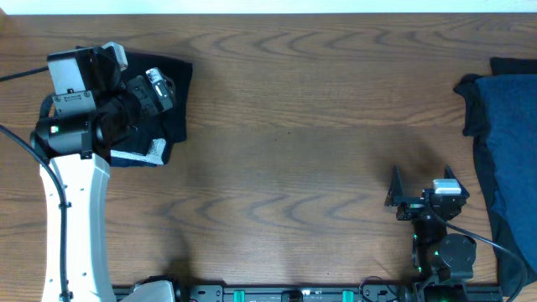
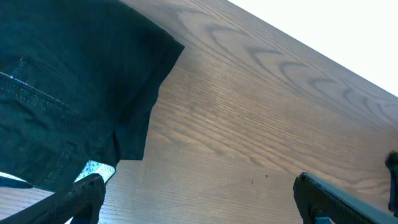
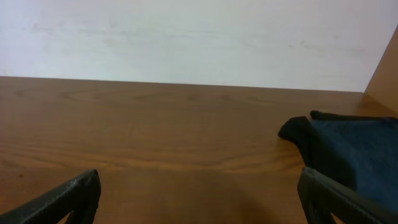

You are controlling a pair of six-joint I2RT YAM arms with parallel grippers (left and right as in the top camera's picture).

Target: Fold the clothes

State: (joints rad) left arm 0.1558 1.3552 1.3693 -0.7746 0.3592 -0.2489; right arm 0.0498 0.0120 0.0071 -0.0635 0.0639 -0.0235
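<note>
Left gripper [image 2: 198, 186] spread wide, nothing between fingers, hovering at edge of black garment [image 2: 68, 81], far left on table [image 1: 285, 126]. Right gripper [image 3: 199, 186] spread too, empty, low near front edge. Navy garment [image 3: 357, 152] heaped near, on its right.

This is looking like a robotics lab or test bench rather than a home: a white-cased left arm [image 1: 74, 218] and a black right arm [image 1: 443, 247], its small green lights glowing, are standing at the near edge of a wood-grain table [image 1: 294, 126]. A black cable [image 1: 21, 74] is trailing across the tabletop to the left arm, and a dark mounting rail [image 1: 277, 294] with green fittings is running along the table's front edge. A plain white wall [image 3: 186, 37] is rising directly behind the table.
</note>
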